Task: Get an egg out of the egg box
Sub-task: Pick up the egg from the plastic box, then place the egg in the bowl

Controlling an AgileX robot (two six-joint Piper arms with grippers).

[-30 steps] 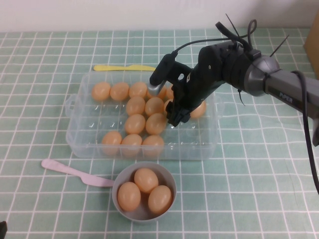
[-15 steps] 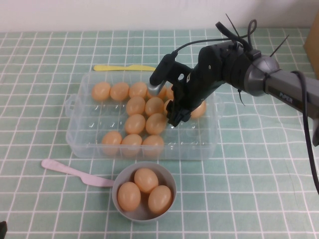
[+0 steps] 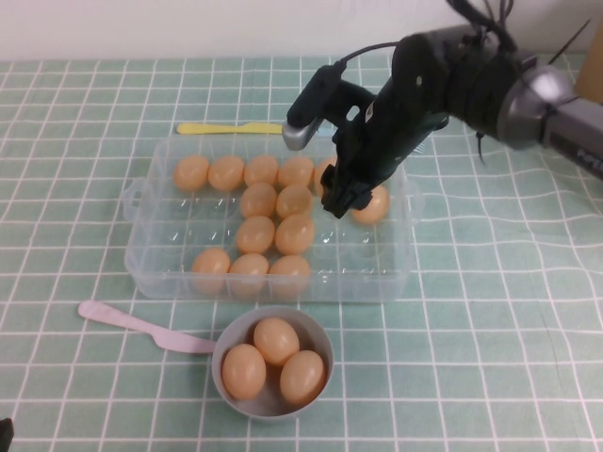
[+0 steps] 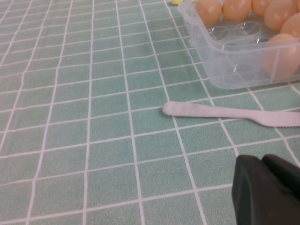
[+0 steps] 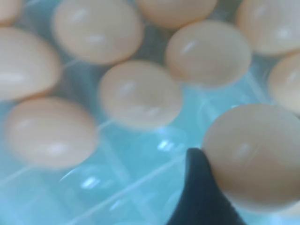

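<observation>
The clear plastic egg box [image 3: 151, 273] lies mid-table with several tan eggs in it. My right gripper [image 3: 345, 201] is over the box's right half, open at an egg [image 3: 371, 205]. In the right wrist view that egg [image 5: 255, 154] sits large against one black finger [image 5: 200, 187], near the other eggs and the box's cups. The second finger is hidden. My left gripper [image 4: 265, 187] is shut and empty, low over the tablecloth at the near left, short of the box [image 4: 225, 75].
A grey bowl [image 3: 219, 353] with three eggs stands in front of the box. A pink plastic knife [image 3: 132, 323] lies left of the bowl and also shows in the left wrist view [image 4: 225, 111]. A yellow knife [image 3: 226, 128] lies behind the box.
My right arm has risen and drawn back toward the far side. The egg at its fingertips now shows more fully. The left arm has not moved.
</observation>
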